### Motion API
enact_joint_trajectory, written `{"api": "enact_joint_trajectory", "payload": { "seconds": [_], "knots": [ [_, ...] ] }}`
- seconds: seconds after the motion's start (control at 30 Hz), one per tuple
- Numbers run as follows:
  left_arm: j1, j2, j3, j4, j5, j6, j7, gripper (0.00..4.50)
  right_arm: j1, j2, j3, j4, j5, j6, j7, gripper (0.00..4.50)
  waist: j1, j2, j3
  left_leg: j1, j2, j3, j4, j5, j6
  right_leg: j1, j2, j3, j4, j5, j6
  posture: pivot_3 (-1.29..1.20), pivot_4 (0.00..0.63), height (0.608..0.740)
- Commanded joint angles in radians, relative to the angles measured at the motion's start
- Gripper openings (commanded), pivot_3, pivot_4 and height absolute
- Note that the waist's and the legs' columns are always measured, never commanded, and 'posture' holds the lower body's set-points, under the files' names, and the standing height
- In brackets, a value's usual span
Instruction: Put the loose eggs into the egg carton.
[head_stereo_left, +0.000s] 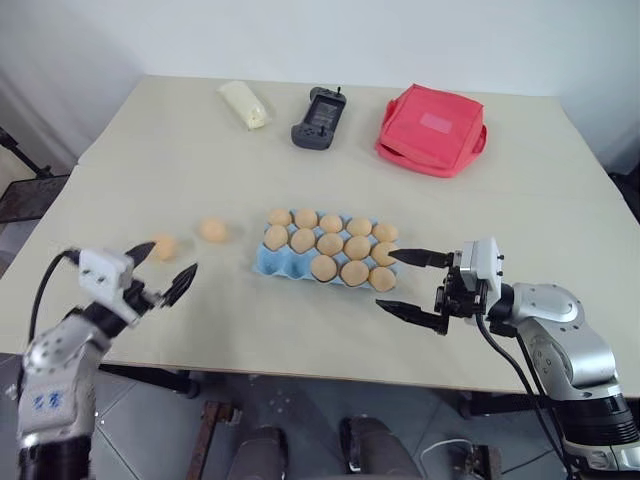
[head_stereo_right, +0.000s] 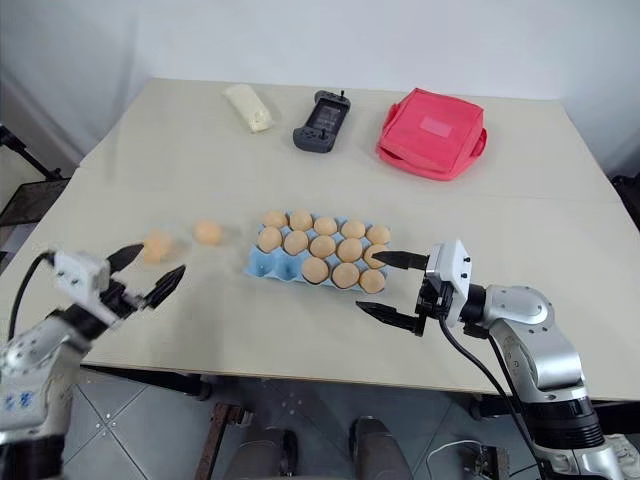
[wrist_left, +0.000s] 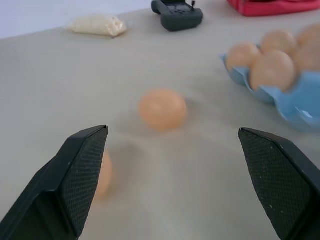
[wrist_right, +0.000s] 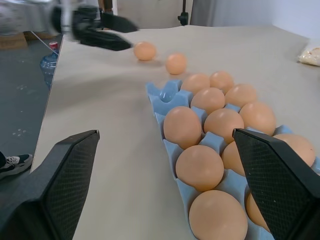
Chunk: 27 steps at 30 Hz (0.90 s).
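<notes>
Two loose eggs lie on the table to the left of the egg carton (head_stereo_left: 270, 263): one (head_stereo_left: 164, 247) by my left gripper (head_stereo_left: 162, 268), the other (head_stereo_left: 212, 230) a little nearer the carton. The light blue carton holds several eggs, and two cups at its front left corner are empty. My left gripper is open and level, just in front of the nearer egg (wrist_left: 102, 175), whose side is hidden by a finger. The farther egg (wrist_left: 162, 108) lies ahead between the fingers. My right gripper (head_stereo_left: 388, 280) is open at the carton's right end, pointing left along the rows and holding nothing.
At the back of the table lie a pale yellow bundle (head_stereo_left: 245, 103), a black handheld device (head_stereo_left: 319, 117) and a red fabric bag (head_stereo_left: 432, 128). The table's front edge runs just below both grippers.
</notes>
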Motion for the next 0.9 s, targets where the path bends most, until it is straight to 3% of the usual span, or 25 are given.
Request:
{"api": "enact_joint_trajectory", "payload": {
  "seconds": [0.03, 0.17, 0.3, 0.5, 0.6, 0.77, 0.9],
  "knots": [
    [-0.158, -0.029, -0.054, 0.112, 0.048, 0.028, 0.083, 4.44, 0.008, 0.002, -0.002, -0.038, 0.002, -0.005, -0.011, 4.50, 0.004, 0.000, 0.000, 0.000, 0.000, 0.000, 0.000, 0.000, 0.000, 0.000, 0.000, -0.001, 0.001, 0.000, 0.000, 0.00, 0.150, 0.740],
    [-0.303, -0.077, -0.088, 0.262, 0.100, 0.039, 0.184, 4.44, 0.026, 0.003, -0.005, -0.053, 0.001, -0.002, -0.032, 4.50, 0.004, 0.000, 0.000, -0.002, 0.000, 0.000, 0.001, 0.000, 0.000, -0.002, 0.000, -0.004, 0.001, 0.001, 0.001, 0.00, 0.150, 0.740],
    [-0.414, -0.124, -0.141, 0.419, 0.125, 0.019, 0.186, 4.44, 0.039, 0.009, 0.000, -0.066, 0.000, 0.000, -0.050, 4.50, 0.009, 0.000, 0.000, -0.002, 0.000, 0.001, 0.001, -0.001, 0.000, -0.002, -0.003, -0.012, 0.004, 0.001, 0.001, 0.00, 0.150, 0.740],
    [-0.465, -0.140, -0.184, 0.536, 0.153, 0.024, 0.175, 4.44, 0.044, 0.013, 0.003, -0.081, 0.005, 0.004, -0.067, 4.50, 0.005, -0.001, 0.000, -0.002, -0.001, 0.001, 0.004, -0.001, 0.000, -0.002, -0.005, -0.014, 0.004, 0.001, 0.001, 0.00, 0.150, 0.740],
    [-0.443, -0.138, -0.186, 0.519, 0.145, 0.027, 0.153, 3.88, 0.050, 0.008, -0.004, -0.083, 0.007, 0.005, -0.071, 4.50, 0.007, -0.001, 0.000, -0.002, -0.001, 0.001, 0.004, 0.000, 0.000, -0.003, -0.005, -0.015, 0.005, 0.001, 0.001, 0.00, 0.150, 0.740],
    [-0.410, -0.131, -0.169, 0.467, 0.106, 0.019, 0.090, 2.33, 0.054, 0.006, -0.004, -0.083, 0.008, 0.004, -0.075, 4.50, 0.008, -0.001, 0.000, -0.002, -0.001, 0.001, 0.005, 0.000, -0.001, -0.003, -0.006, -0.015, 0.005, 0.001, 0.001, 0.00, 0.150, 0.740],
    [-0.387, -0.131, -0.128, 0.373, 0.015, -0.052, -0.025, 2.33, 0.057, 0.007, -0.003, -0.078, 0.004, 0.002, -0.078, 4.50, 0.008, -0.001, 0.000, -0.002, -0.001, 0.001, 0.006, 0.000, -0.001, -0.002, -0.006, -0.015, 0.006, 0.001, 0.001, 0.00, 0.150, 0.740]
  ]
}}
